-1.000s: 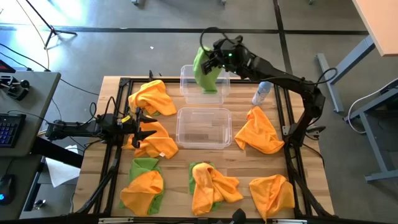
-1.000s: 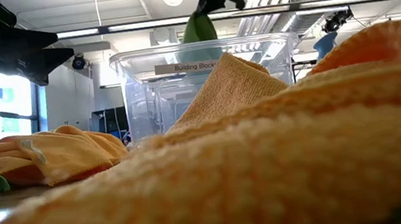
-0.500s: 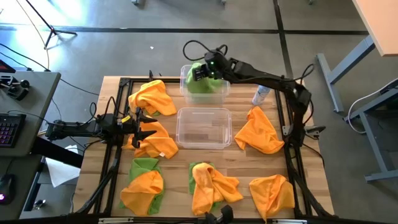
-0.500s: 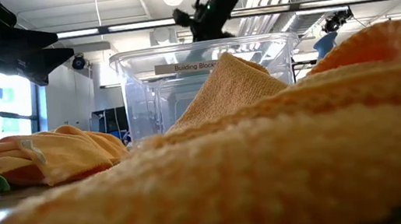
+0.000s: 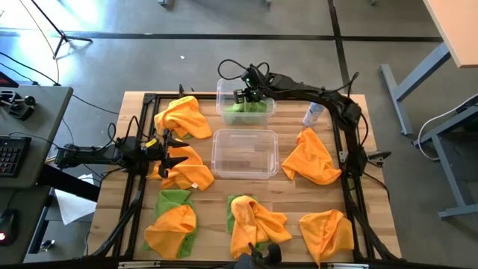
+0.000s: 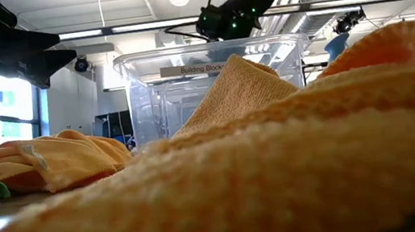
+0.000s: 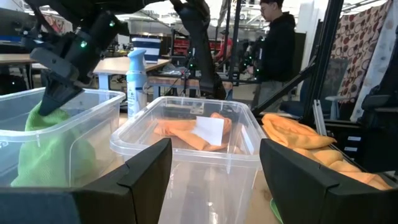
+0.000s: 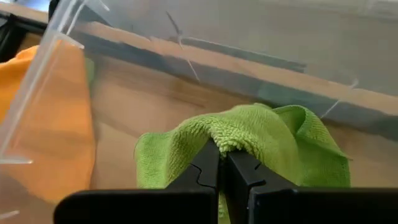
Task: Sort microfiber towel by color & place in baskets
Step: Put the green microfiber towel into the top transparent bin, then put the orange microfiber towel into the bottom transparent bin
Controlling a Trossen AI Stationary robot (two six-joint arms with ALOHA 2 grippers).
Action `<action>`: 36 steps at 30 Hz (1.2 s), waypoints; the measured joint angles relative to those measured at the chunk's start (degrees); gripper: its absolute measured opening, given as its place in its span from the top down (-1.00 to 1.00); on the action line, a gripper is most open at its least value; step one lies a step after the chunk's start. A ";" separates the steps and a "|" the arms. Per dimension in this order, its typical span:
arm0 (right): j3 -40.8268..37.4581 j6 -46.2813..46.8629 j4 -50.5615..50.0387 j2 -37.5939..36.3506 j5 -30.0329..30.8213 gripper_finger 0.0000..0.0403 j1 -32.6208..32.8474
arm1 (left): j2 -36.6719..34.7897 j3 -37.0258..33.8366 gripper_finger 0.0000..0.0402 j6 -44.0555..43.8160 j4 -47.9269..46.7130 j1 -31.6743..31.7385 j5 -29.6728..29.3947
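We see wood table [image 5: 287,198], orange towels [image 5: 310,158] scattered, grey floor around. Right gripper [image 8: 222,163] pinches green towel [image 8: 273,134] inside far basket [image 5: 222,88]; left gripper [image 7: 214,171] gapes empty. Person [image 7: 277,43] stands beyond.

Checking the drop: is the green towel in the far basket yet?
In, not yet released: the green towel lies bunched inside the far basket, with the right gripper shut on a fold.

Wooden table [image 5: 291,194], orange towels [image 5: 310,158], green towels [image 5: 170,198], two baskets [image 5: 245,153], spray bottle [image 5: 314,112]
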 joint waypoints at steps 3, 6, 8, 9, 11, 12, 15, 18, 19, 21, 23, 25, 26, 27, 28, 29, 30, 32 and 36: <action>0.00 -0.81 -0.02 0.02 -1.83 0.98 -0.38 | 0.00 0.00 -0.17 0.00 0.01 0.01 0.00; 0.00 -0.65 -0.16 -0.26 -2.20 0.85 -0.38 | 0.00 0.00 -0.17 0.00 0.00 0.00 -0.02; 0.00 -0.18 -0.27 -0.66 -2.25 0.73 -0.46 | 0.01 -0.01 -0.17 0.00 0.00 0.01 0.00; 0.00 -0.21 -0.50 -0.78 -2.25 0.67 -0.53 | 0.00 -0.01 -0.17 0.00 0.00 0.00 0.00; 0.00 -0.25 -0.63 -0.86 -2.23 0.55 -0.59 | 0.00 -0.02 -0.17 0.00 0.02 0.00 0.00; 0.00 -0.30 -0.71 -0.86 -2.53 0.49 -0.61 | 0.02 -0.02 -0.17 0.00 0.01 0.01 0.00; -0.02 -1.74 -0.99 -1.40 -5.11 0.38 -0.67 | 0.02 0.00 -0.17 -0.01 0.01 0.00 0.00; -0.02 -3.45 -1.05 -2.72 -7.55 0.34 -0.68 | 0.00 0.00 -0.17 0.00 0.00 0.01 -0.01; -0.02 -3.99 -1.13 -3.24 -7.70 0.33 -0.63 | 0.01 -0.01 -0.17 -0.01 0.02 0.02 0.00; -0.02 -4.73 -1.24 -4.28 -7.45 0.33 -0.51 | 0.00 0.00 -0.17 0.00 0.02 0.01 -0.02; -0.02 -4.86 -1.46 -5.43 -6.50 0.33 -0.51 | 0.02 -0.02 -0.17 0.00 0.02 0.00 -0.02; -0.02 -4.88 -1.84 -6.72 -5.77 0.33 -0.53 | 0.01 0.00 -0.17 0.00 0.02 0.02 -0.01; -0.02 -4.92 -2.22 -7.28 -5.56 0.33 -0.53 | 0.02 0.00 -0.17 0.00 0.02 0.01 -0.02; -0.02 -5.27 -2.88 -7.71 -5.41 0.33 -0.53 | 0.01 -0.02 -0.17 0.00 0.02 0.01 0.00; 0.00 -5.77 -3.85 -8.08 -5.19 0.33 -0.53 | 0.02 -0.02 -0.17 0.00 0.02 0.02 -0.02; 0.00 -6.17 -5.20 -8.44 -5.12 0.33 -0.53 | 0.02 0.00 -0.17 0.00 0.02 0.00 0.00; -0.02 -6.56 -6.75 -8.81 -5.12 0.33 -0.54 | 0.02 0.00 -0.17 0.00 0.02 0.02 -0.02; -0.02 -7.65 -9.45 -9.70 -4.46 0.33 -0.53 | 0.01 0.00 -0.17 -0.01 0.02 0.00 -0.02; -0.02 -9.68 -14.86 -10.93 -4.06 0.35 0.02 | 0.02 -0.01 -0.17 0.08 0.13 0.00 -0.65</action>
